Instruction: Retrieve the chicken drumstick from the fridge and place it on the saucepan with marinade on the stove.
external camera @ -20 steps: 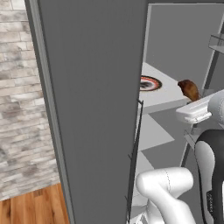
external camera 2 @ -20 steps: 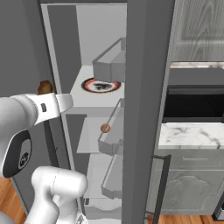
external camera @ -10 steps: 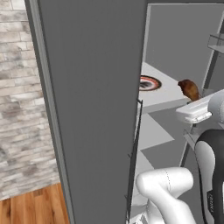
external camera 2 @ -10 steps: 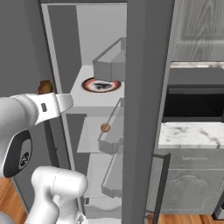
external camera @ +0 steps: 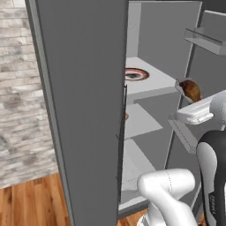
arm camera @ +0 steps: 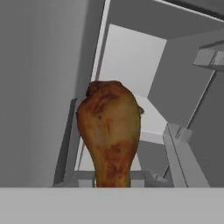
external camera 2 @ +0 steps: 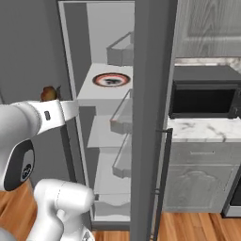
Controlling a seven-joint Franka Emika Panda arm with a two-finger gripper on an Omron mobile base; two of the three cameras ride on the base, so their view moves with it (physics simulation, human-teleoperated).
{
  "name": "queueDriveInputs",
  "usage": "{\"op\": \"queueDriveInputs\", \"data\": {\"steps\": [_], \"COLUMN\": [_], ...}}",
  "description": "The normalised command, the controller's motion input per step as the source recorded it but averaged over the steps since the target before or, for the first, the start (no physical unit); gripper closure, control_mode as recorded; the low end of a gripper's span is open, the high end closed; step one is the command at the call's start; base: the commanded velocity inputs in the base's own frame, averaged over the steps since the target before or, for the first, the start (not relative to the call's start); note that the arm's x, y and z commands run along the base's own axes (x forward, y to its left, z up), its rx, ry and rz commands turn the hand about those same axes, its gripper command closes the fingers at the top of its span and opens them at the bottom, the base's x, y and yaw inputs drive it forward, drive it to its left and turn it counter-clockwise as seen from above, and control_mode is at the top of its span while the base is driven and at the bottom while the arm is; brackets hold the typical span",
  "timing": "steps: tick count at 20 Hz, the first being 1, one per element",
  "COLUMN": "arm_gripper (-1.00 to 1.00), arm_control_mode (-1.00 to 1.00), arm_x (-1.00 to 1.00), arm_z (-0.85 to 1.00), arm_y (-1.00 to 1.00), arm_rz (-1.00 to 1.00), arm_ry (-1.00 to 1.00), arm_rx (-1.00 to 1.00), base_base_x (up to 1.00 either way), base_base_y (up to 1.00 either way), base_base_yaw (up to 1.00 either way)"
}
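The chicken drumstick (arm camera: 111, 131), reddish-brown and lumpy, stands thick end up between my gripper's fingers. My gripper (external camera: 187, 93) is shut on its thin end. It hangs in front of the open fridge (external camera 2: 150, 117), level with the upper shelf and clear of it. From the sides the drumstick (external camera: 191, 89) (external camera 2: 48, 93) shows just past my white hand. The fridge's open door (external camera: 84, 110) stands on my right. The saucepan and the stove are out of view.
A dark-rimmed round plate (external camera 2: 111, 79) lies on the upper fridge shelf. Door bins (external camera 2: 120, 49) line the right-hand door. A black microwave (external camera 2: 202, 99) sits over a marble counter (external camera 2: 202, 129) to the right. A brick wall (external camera: 22, 88) is to the left.
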Motion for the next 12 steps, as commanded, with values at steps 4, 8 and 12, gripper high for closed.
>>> {"op": "queueDriveInputs", "data": {"steps": [4, 8, 12], "arm_gripper": [1.00, 1.00, 1.00], "arm_control_mode": [1.00, 1.00, 1.00], "arm_x": [0.00, 0.00, 0.00], "arm_z": [0.00, 0.00, 0.00], "arm_y": [0.00, 0.00, 0.00], "arm_rz": [0.00, 0.00, 0.00], "arm_ry": [0.00, 0.00, 0.00], "arm_rx": [0.00, 0.00, 0.00], "base_base_x": [-0.71, -0.65, -0.57], "base_base_y": [0.20, 0.28, 0.23], "base_base_yaw": [0.01, 0.05, 0.05]}}
